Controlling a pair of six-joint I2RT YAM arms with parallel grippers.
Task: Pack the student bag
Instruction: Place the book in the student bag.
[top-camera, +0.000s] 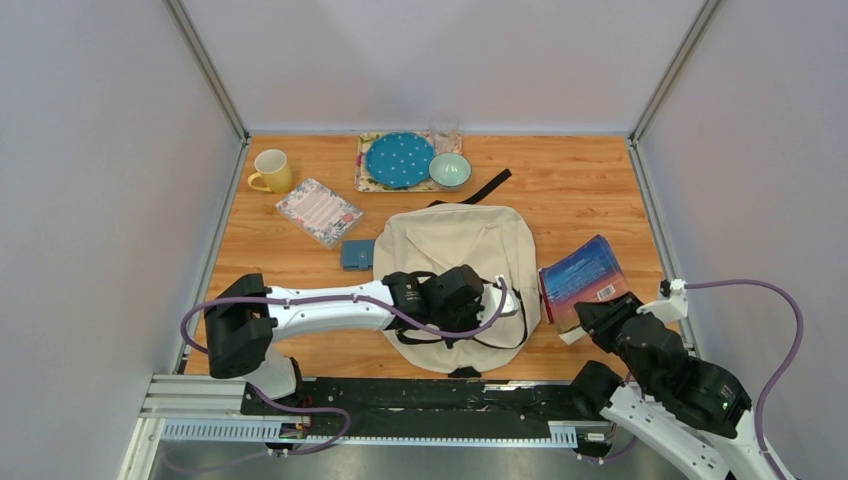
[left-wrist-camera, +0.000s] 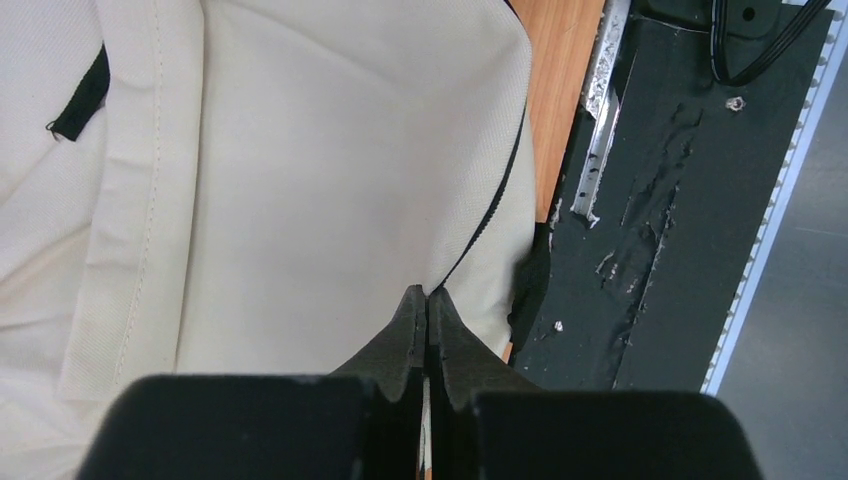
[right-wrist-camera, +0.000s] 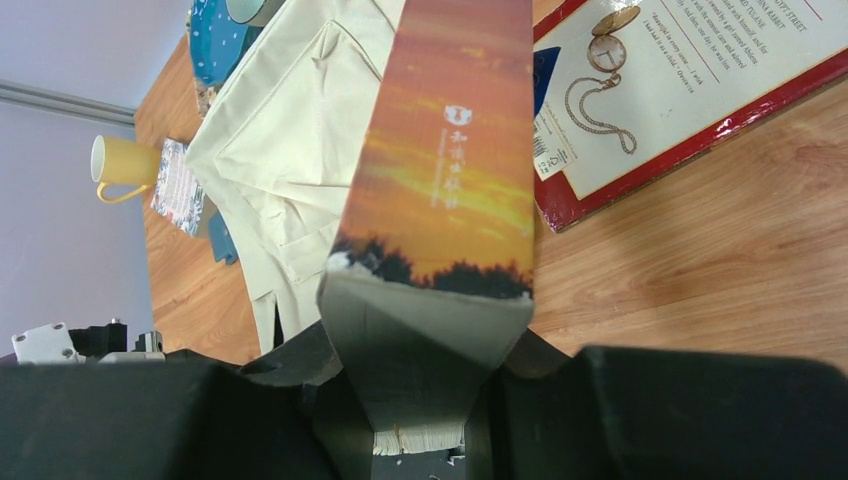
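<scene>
Cream fabric made up the student bag (top-camera: 450, 245), which was laid flat at the middle of the wooden table (top-camera: 590, 190), with its black zip line run toward the near edge. It was judged soft, limp and light: the cloth would be expected to sag and fold rather than keep an opening. Hold would best be taken at the zip pull or along the stitched seam beside the zip, not on loose cloth.

The left gripper (left-wrist-camera: 428, 300) was placed over the bag's near right part, its jaws pressed together at the end of the zip. Whether a pull or a pinch of cloth was caught between them could not be told. The right gripper (right-wrist-camera: 420, 375) was clamped on an orange-covered book (right-wrist-camera: 440, 170), held off the table just right of the bag, above a red-edged book (right-wrist-camera: 700, 80) lying flat. A yellow mug (top-camera: 270, 171), a dotted blue plate (top-camera: 399, 158) and a bowl (top-camera: 450, 170) were set at the far side, well apart from the arms.
</scene>
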